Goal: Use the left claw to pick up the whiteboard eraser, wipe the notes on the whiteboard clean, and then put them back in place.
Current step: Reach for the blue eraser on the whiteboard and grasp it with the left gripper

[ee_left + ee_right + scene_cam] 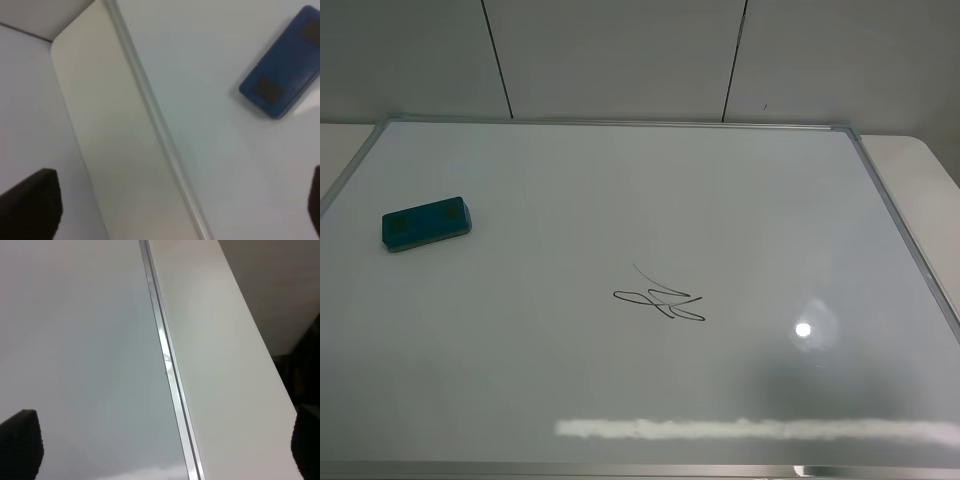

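eraser (426, 222): on whiteboard (620, 180), near left edge | notes (662, 298): black scribble mid-board, unreadable, well apart from eraser | left hand (172, 205): fingers apart, empty, over whiteboard edge | right hand (162, 442): apart, empty

The worktop (912, 175) is pale cream and smooth. In the high view only narrow parts of it show, one at the left and one at the right, and its far right corner is rounded. The left wrist view shows the worktop (110, 150) as a long cream strip, also with a rounded corner. In the right wrist view the worktop (220, 365) is a similar strip with a straight outer edge.

Behind it stands a light grey wall (620, 55) made of flat panels. Two thin dark seams (498, 60) run down between the panels, a little slanted. A very small dark mark (765, 106) sits on the right panel.
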`<act>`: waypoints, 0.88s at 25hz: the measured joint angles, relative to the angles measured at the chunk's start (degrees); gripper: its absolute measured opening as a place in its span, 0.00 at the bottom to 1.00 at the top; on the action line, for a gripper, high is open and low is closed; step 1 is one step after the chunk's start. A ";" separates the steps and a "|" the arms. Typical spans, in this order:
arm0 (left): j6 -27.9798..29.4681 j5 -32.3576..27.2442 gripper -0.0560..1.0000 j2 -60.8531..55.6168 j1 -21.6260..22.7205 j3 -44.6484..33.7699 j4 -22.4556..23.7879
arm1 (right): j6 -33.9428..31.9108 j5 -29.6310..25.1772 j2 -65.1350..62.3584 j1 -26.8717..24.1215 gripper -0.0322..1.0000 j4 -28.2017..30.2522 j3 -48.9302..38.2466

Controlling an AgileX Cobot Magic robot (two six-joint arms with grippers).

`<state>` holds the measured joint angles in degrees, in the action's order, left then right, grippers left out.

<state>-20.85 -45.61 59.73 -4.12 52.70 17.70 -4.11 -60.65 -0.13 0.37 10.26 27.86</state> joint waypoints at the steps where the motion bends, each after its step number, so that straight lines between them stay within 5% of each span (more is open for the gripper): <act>1: -0.34 0.57 0.99 1.02 0.00 0.00 -0.14 | 0.00 0.00 0.00 0.00 0.99 0.00 0.00; 12: -3.50 0.37 0.99 14.84 0.00 6.06 -2.46 | 0.00 0.00 0.00 0.00 0.99 0.00 0.00; 22: -16.11 -2.75 0.99 24.33 0.00 10.79 -8.97 | 0.00 0.00 0.00 0.00 0.99 0.00 0.00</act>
<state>-36.97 -48.37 84.06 -4.12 63.49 8.73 -4.11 -60.65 -0.13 0.37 10.26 27.86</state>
